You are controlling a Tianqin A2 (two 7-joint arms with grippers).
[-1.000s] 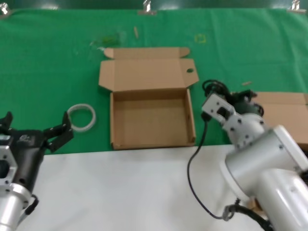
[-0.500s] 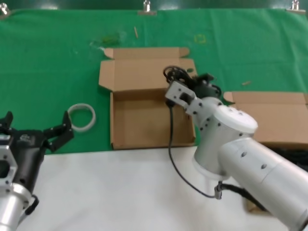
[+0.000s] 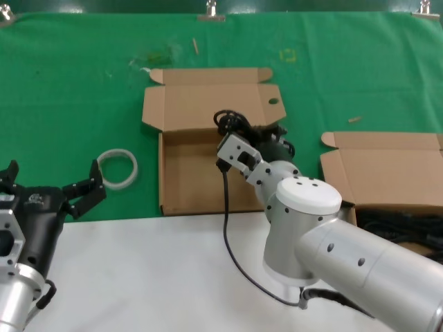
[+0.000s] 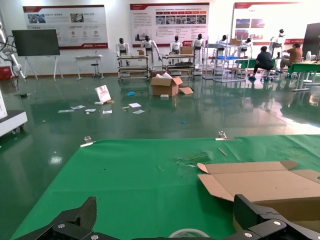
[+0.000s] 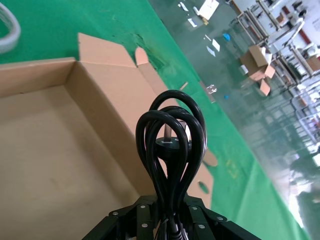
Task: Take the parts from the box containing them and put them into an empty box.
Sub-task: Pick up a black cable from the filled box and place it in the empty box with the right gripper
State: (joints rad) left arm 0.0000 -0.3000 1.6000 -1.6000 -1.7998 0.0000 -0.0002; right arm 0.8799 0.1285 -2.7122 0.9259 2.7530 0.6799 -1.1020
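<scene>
The right tool (image 3: 243, 133) pinched a cord (image 5: 171, 145) above the empty box (image 3: 208, 181); its loops could snag the wall. The left tool (image 3: 52, 187) sat open.

Silver cylindrical arms, black screws; black left gripper (image 3: 52, 185); black cable, apparently loose.

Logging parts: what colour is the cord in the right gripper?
Black cord; the right wrist view shows it best.

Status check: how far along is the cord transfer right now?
Not done: nothing lies in the empty box yet. In hand: the right pincer grips one coiled cord above that box's far right part. Left: release it, then fetch the dark cords showing in the right box. Left pincer waits open near the ring.
</scene>
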